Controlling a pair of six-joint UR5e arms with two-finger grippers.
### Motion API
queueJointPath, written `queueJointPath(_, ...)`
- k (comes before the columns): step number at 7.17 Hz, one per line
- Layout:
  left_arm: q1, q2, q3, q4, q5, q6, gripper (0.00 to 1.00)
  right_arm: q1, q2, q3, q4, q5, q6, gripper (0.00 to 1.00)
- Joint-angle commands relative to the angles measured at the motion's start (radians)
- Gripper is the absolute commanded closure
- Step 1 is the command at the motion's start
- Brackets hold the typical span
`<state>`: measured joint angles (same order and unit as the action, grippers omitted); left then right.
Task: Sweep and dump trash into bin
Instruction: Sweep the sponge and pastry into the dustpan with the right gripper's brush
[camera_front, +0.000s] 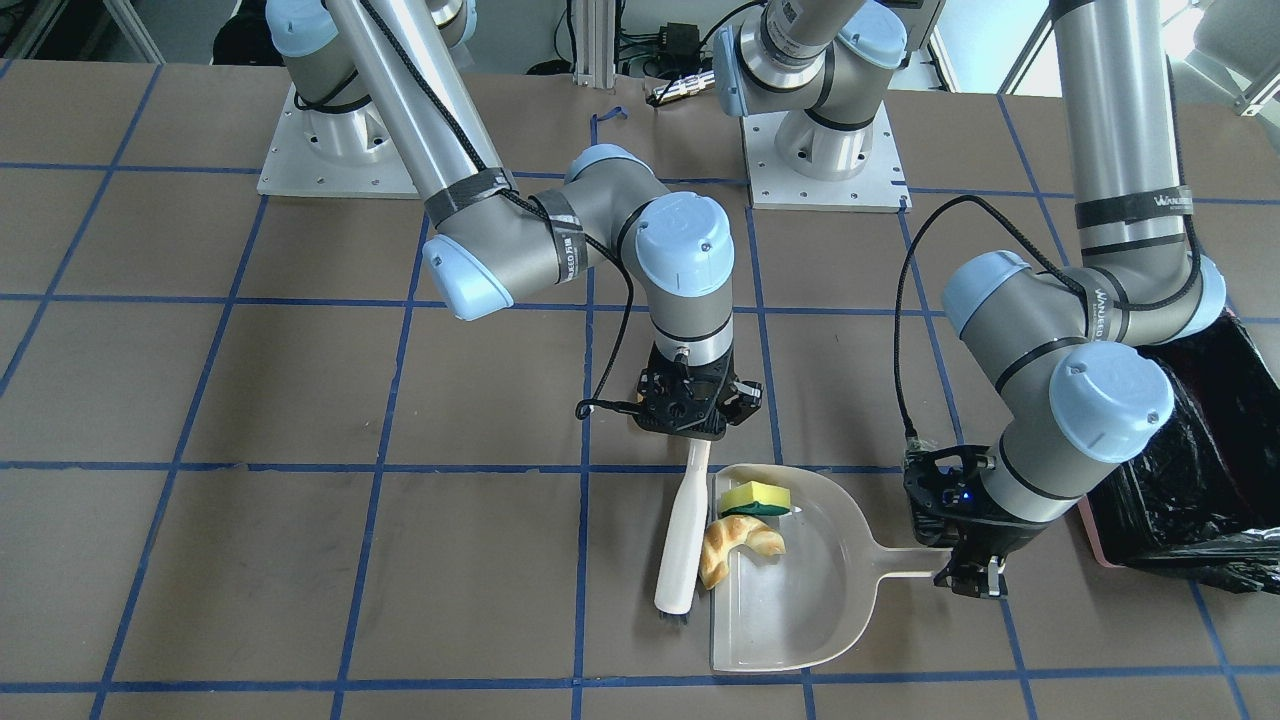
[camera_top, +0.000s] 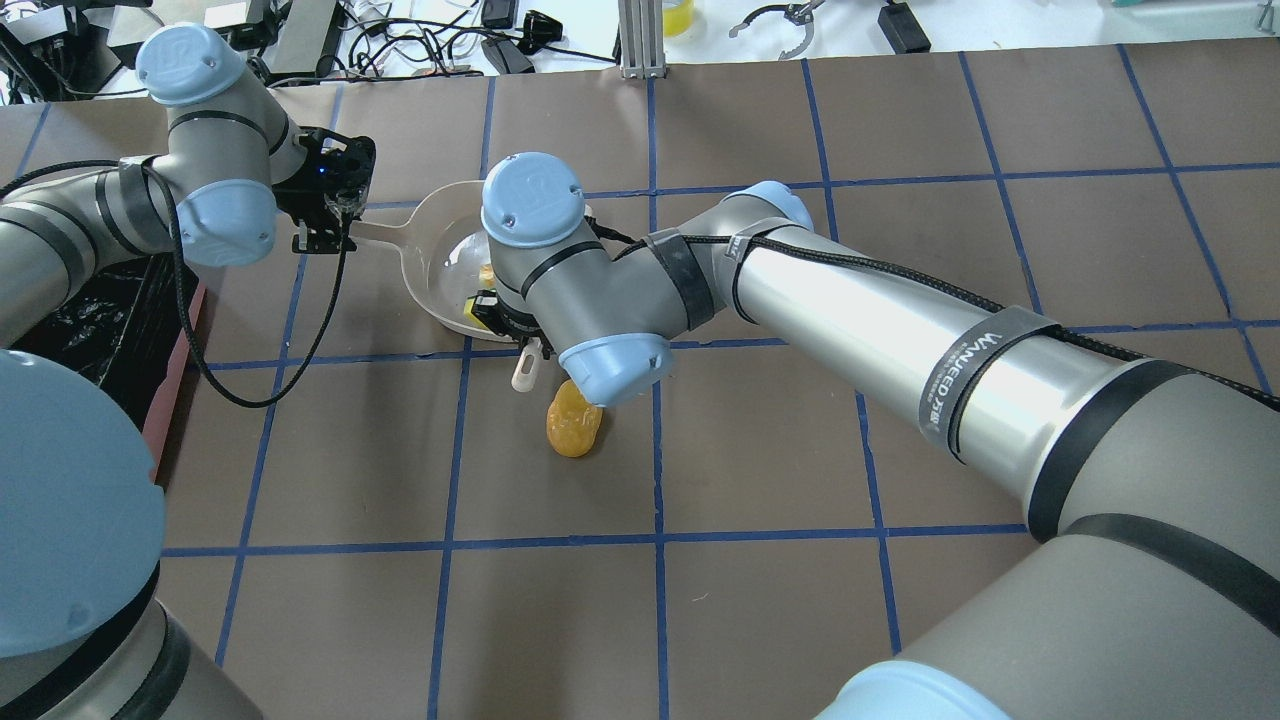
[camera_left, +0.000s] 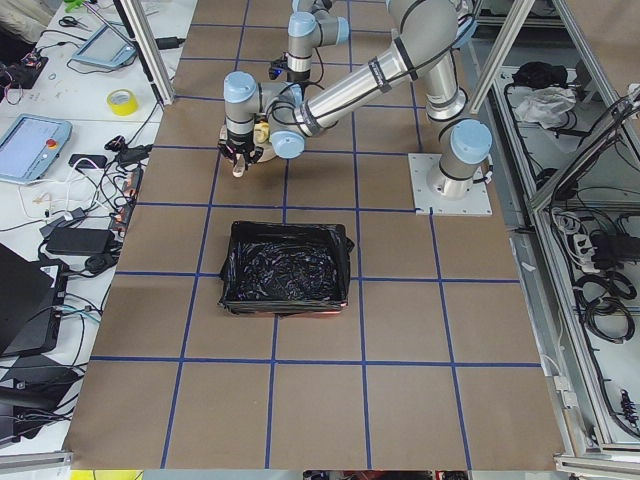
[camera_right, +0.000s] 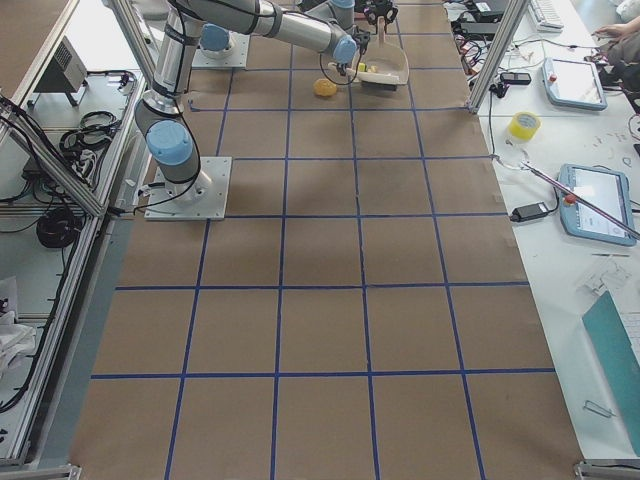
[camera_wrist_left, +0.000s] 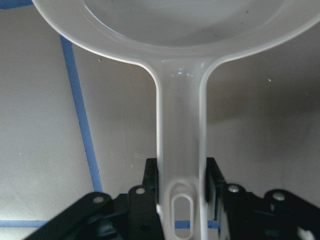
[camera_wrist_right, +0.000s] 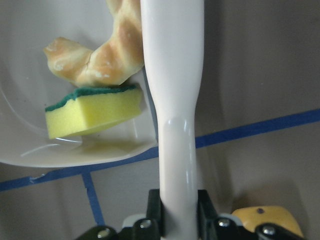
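Note:
The yellow sponge (camera_front: 757, 497) and the tan croissant (camera_front: 735, 545) lie inside the beige dustpan (camera_front: 800, 600), near its open edge. My left gripper (camera_front: 965, 575) is shut on the dustpan's handle (camera_wrist_left: 180, 125). My right gripper (camera_front: 690, 420) is shut on a white brush (camera_front: 685, 530), which lies along the pan's mouth against the croissant (camera_wrist_right: 107, 55) and the sponge (camera_wrist_right: 90, 112). The golden-brown potato lump (camera_top: 573, 425) lies on the table outside the pan, behind the right wrist. The pink bin with a black bag (camera_front: 1200, 470) stands just beyond the left arm.
The table is brown paper with a blue tape grid. The two arm bases (camera_front: 330, 150) stand at the robot's side of the table. The bin also shows in the exterior left view (camera_left: 285, 268). Cables and tablets lie off the table's far edge.

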<state>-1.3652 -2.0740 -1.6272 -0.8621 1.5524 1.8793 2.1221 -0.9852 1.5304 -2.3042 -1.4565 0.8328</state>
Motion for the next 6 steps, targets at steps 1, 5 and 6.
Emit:
queueJointPath(1, 0.000, 0.000, 0.001, 0.000, 0.001, 0.000, 1.00, 0.009, 0.014, -0.054, 0.002, 0.051, 0.060, 1.00)
queueJointPath(5, 0.000, 0.000, 0.001, 0.000, 0.000, 0.001, 1.00, -0.001, -0.016, -0.107, 0.159, 0.015, -0.030, 1.00)
queueJointPath(6, 0.015, 0.005, 0.001, 0.000, -0.002, 0.009, 1.00, -0.016, -0.054, -0.104, 0.230, -0.014, -0.041, 1.00)
